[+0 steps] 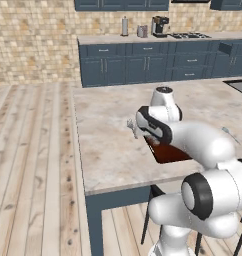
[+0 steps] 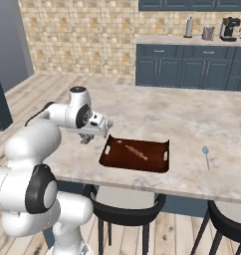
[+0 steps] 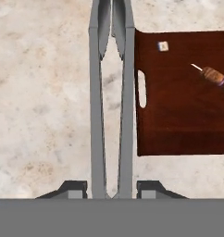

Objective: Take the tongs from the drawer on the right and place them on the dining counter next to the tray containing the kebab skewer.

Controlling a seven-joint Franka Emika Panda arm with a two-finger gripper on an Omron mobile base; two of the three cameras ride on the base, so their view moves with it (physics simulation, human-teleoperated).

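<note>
On the left of the hand view, bare stone of the dining surface (image 3: 40,92). Then the claw (image 3: 111,190), clenched on the tongs (image 3: 111,92), whose two arms stretch away over the stone just beside the tray (image 3: 178,129). At far right, the kebab skewer (image 3: 213,76) lies in that tray. Beyond it, a spoon (image 2: 206,155) rests on the stone.

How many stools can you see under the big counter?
2: one stool sits below the tray, another stool is near the right edge. More may be hidden.
</note>
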